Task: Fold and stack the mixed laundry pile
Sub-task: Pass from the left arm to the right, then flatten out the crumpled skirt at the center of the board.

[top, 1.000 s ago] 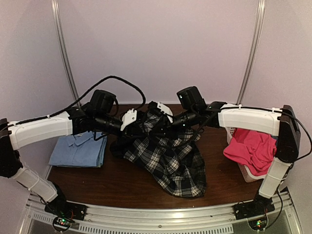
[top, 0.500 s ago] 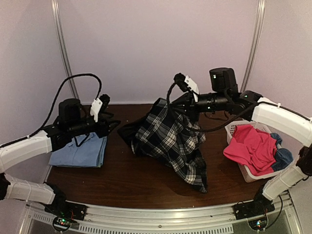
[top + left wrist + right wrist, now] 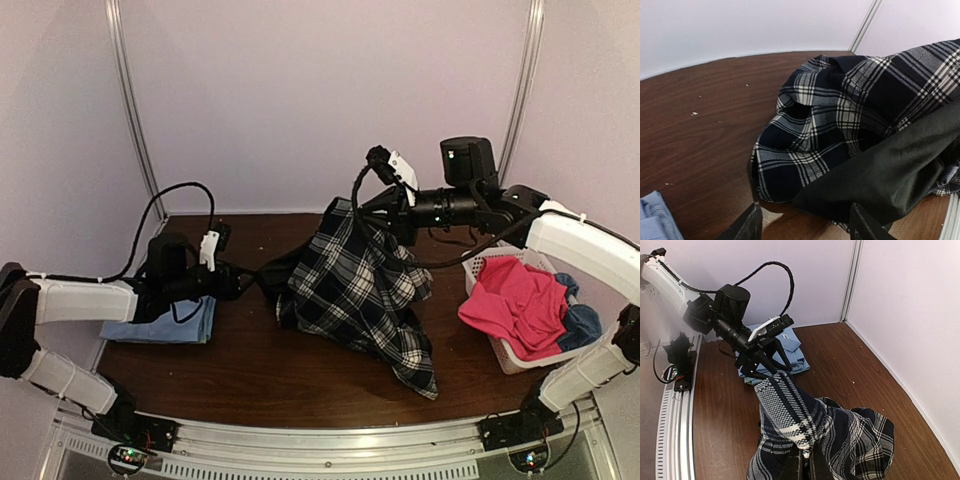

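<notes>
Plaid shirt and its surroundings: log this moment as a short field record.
plaid shirt: lifted by one edge, lower part draped on the table
right end effector: shut on the plaid shirt, raised
left end effector: open, empty, low beside the shirt
light blue shirt: folded, on the table's left side
basket: right side, holds hot-pink trousers and a duller blue cloth
</notes>
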